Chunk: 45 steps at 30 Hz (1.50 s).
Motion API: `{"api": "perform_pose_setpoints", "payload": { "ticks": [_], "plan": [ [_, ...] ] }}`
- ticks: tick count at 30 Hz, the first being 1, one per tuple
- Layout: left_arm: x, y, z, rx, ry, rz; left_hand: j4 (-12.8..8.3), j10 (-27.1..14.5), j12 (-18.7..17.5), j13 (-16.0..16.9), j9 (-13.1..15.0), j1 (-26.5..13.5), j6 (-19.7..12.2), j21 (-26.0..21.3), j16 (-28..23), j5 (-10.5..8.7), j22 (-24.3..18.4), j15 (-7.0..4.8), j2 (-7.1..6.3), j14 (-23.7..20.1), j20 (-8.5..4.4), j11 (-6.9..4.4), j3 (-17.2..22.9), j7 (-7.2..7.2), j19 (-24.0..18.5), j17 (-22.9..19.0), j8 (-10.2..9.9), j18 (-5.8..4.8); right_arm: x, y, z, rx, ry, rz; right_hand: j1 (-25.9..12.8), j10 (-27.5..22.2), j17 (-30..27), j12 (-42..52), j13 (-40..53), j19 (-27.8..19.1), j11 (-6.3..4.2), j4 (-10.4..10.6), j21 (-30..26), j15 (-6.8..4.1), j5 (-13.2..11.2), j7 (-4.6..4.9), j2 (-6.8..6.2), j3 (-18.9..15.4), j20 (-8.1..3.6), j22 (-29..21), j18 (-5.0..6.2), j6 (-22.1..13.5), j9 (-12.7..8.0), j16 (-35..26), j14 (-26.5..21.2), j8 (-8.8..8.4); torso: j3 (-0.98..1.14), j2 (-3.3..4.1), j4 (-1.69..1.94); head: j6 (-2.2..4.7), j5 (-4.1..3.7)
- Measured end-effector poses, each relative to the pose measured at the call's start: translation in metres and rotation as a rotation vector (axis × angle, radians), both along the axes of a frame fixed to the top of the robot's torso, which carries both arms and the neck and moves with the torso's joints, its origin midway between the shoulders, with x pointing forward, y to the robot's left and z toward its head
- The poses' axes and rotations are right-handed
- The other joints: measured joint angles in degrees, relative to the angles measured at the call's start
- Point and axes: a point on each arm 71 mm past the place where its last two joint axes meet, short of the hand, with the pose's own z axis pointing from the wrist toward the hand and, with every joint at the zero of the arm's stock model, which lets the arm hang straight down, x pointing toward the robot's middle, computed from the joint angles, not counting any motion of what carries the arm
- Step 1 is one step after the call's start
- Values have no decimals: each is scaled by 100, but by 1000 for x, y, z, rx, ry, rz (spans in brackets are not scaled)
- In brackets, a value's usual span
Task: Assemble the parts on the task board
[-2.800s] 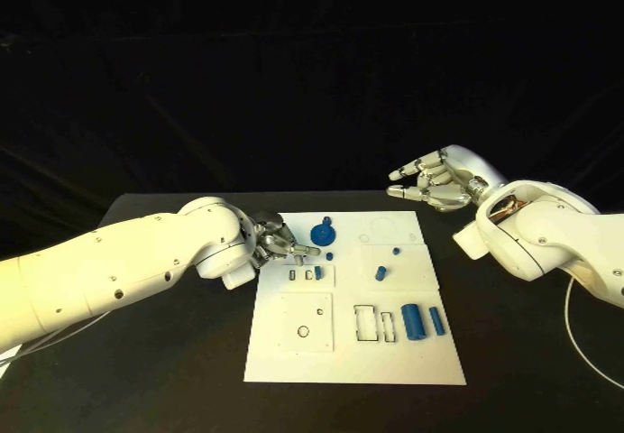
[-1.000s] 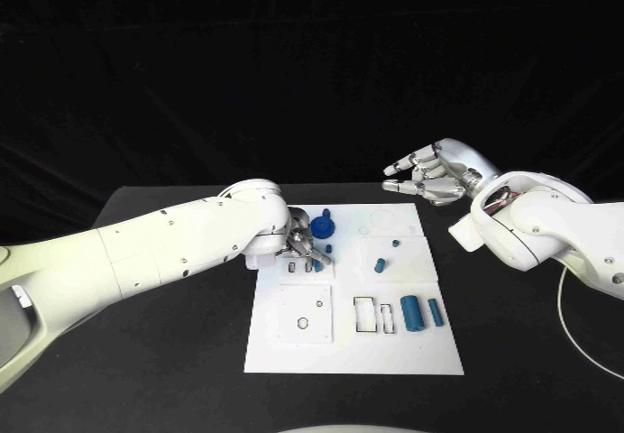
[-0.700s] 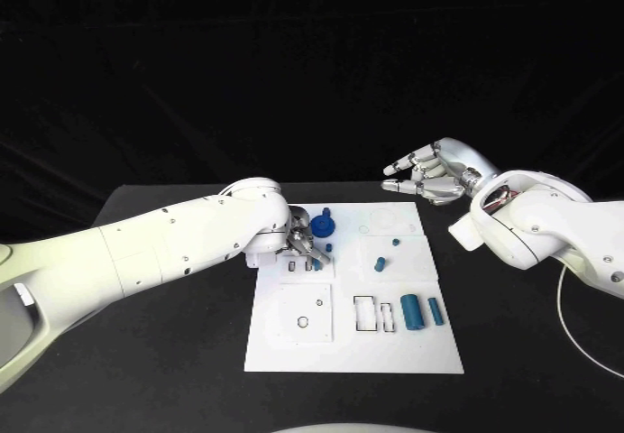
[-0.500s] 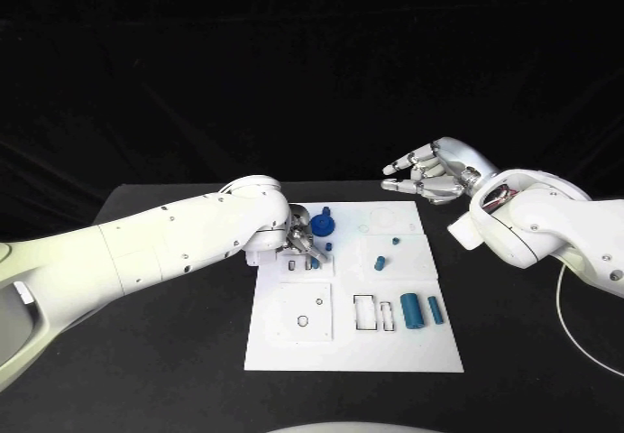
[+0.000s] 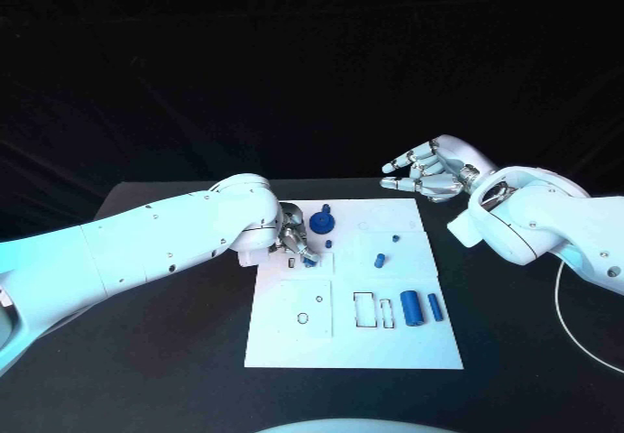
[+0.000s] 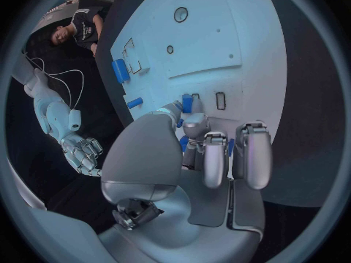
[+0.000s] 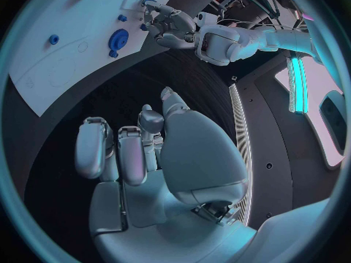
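Head view: the left hand (image 5: 294,240) works at the task board (image 5: 353,347), near its far-left slots, apparently seating a small blue part (image 5: 312,263). The right hand (image 5: 426,173) hovers spread beyond the board.

Left wrist view: fingers (image 6: 207,158) pinch that part; the slot beneath is hidden, so alignment comes next.

no readable text, labels or numbers on anything in view.

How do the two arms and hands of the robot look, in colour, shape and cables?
Both arms have smooth, rounded white shells with small dark screw dots. The left hand and right hand are silver metal with segmented fingers and pale pads. A thin white cable hangs beside the right arm.
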Motion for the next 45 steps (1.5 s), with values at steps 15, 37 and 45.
{"api": "perform_pose_setpoints", "payload": {
  "ticks": [15,37,45],
  "plan": [
    [-7,14,0,-95,-66,112,-121,82,74,46,207,-376,19,62,0,-2,-1,0,-279,0,0,-2,642,2,-1,0,72,0,1,-1,-2,-2,6,-1,0,0,4,0,0,0,0,0,-22,0,23,0,0,0,0,-6,0,0,0,-22,0,0,-1,2,22,-2,25],
    [-9,15,-13,-49,-119,104,-231,101,101,64,254,-495,3,67,0,16,3,-1,-352,-1,-1,-20,828,-12,-1,-1,115,0,1,0,-3,-5,11,6,-22,0,3,0,0,0,0,0,-22,0,23,0,22,0,0,-12,0,0,-1,-22,0,0,-1,10,10,-49,67],
    [-11,15,-13,-26,-105,70,-240,102,101,63,276,-554,4,67,0,68,3,-1,-398,-1,-1,-20,837,-12,-1,-2,115,0,1,0,-3,-5,14,8,-22,0,2,0,0,0,0,24,-22,0,57,0,22,-24,0,-12,0,0,-6,-22,0,0,1,8,12,-66,68]
  ]
}}
